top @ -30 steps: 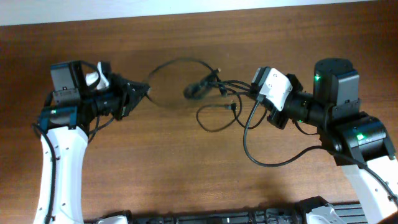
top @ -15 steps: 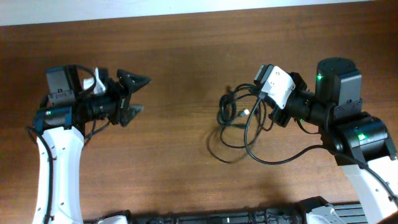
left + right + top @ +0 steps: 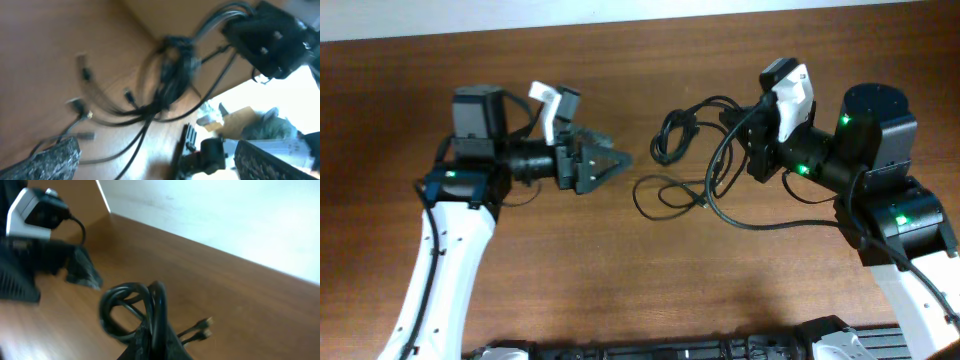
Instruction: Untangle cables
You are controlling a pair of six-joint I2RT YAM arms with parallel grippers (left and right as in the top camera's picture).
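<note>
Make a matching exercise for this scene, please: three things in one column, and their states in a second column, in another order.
Things:
1. left black two-finger gripper
2. right black two-finger gripper
3. thin black tangled cables

States:
A. bunched and looped above the brown wooden table
B. jaws wide open, holding nothing
C. shut on the cables

Pairs: 1-B, 2-C, 3-A
</note>
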